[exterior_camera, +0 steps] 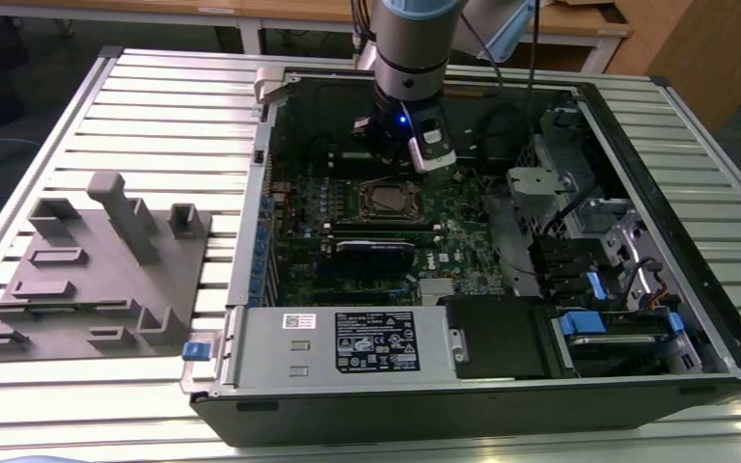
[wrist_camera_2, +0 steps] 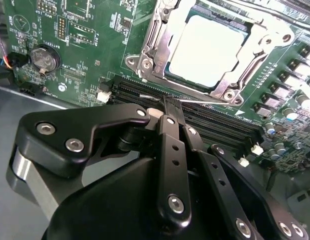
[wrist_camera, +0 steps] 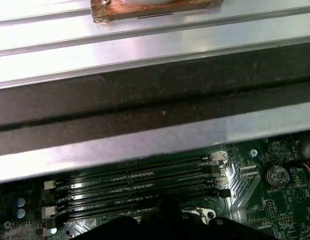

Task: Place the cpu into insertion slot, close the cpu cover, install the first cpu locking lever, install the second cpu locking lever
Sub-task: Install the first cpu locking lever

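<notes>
Exterior view: the gripper (exterior_camera: 403, 159) hangs inside the open PC case (exterior_camera: 679, 241), on the far side of the insertion slot (exterior_camera: 390, 201) in the green motherboard (exterior_camera: 461, 231). A grey fixture tray (exterior_camera: 88, 280) sits off on the exterior view's left.

Second wrist view: the cpu (wrist_camera_2: 205, 50) is seated in the socket, with the cpu cover (wrist_camera_2: 157, 42) folded down around it. The fingers (wrist_camera_2: 170, 130) are pinched together, tips right at a thin lever wire (wrist_camera_2: 205, 102) beside the memory slots (wrist_camera_2: 220, 125).

First wrist view: the same memory slots (wrist_camera: 139, 185), plus a coin battery (wrist_camera: 276, 175).
</notes>
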Controlling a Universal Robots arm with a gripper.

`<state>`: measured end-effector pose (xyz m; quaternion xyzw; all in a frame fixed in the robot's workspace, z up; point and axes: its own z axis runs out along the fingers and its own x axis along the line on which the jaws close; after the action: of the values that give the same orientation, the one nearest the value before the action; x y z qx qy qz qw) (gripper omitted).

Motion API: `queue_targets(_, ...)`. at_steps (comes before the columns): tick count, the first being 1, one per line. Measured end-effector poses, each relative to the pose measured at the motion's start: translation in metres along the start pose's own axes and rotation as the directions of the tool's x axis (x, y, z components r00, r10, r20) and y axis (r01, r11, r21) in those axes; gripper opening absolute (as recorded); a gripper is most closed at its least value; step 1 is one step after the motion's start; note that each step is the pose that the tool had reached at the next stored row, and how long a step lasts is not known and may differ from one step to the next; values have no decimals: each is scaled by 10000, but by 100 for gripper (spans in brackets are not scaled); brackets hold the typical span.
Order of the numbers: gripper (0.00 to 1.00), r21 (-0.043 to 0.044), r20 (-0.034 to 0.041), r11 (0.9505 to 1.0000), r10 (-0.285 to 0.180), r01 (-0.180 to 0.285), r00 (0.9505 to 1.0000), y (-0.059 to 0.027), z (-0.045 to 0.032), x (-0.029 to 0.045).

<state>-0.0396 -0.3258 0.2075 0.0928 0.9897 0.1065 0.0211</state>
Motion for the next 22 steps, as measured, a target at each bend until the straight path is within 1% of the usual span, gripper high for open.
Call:
queue_targets(5,11,-4,5,10000,15,-15,10000,-1,4,3)
queue_targets(10,11,2,50,9998,219,-219,9997,-2,13,4)
queue_targets(16,11,4,54,9997,233,-233,9997,14,20,10)
queue_targets(22,11,32,61,9997,229,-229,9997,27,30,14)
